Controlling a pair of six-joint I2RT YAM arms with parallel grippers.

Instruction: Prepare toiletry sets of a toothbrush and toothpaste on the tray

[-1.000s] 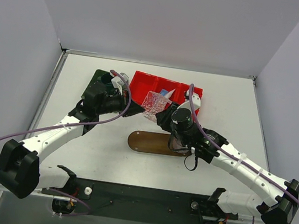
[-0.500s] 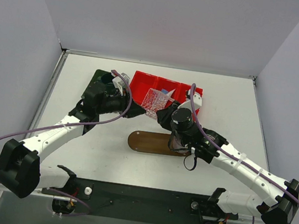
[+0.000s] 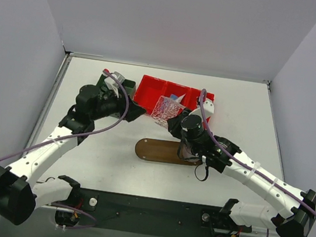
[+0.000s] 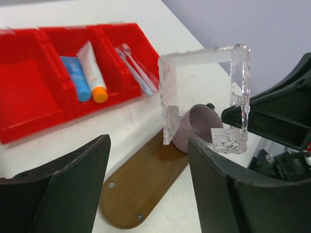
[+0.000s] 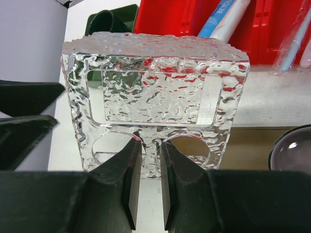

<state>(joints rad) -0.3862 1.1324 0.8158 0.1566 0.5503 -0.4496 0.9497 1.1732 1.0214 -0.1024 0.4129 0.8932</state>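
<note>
- The right tool [image 5: 150,145] is pinching the lower edge of a clear rippled holder [image 5: 153,92], keeping it upright near the red bin [image 4: 34,121].
- The left tool [image 4: 148,141] is hanging spread, gripping nothing.
- The tray [image 4: 146,182] is lying on the worktop [image 3: 242,107], the pink mug [image 4: 197,128] at 1 end.
- 2 toothpaste tubes [image 4: 92,73] and toothbrushes [image 4: 138,73] are lying in the bin.

Robot lab cell, plain grey walls [image 3: 172,20], white table [image 3: 239,103]

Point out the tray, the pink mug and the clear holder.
tray [image 4: 146,187]: left wrist view, bare middle.
pink mug [image 4: 184,136]: left wrist view, outer wall.
clear holder [image 5: 155,51]: right wrist view, top bar.
</note>
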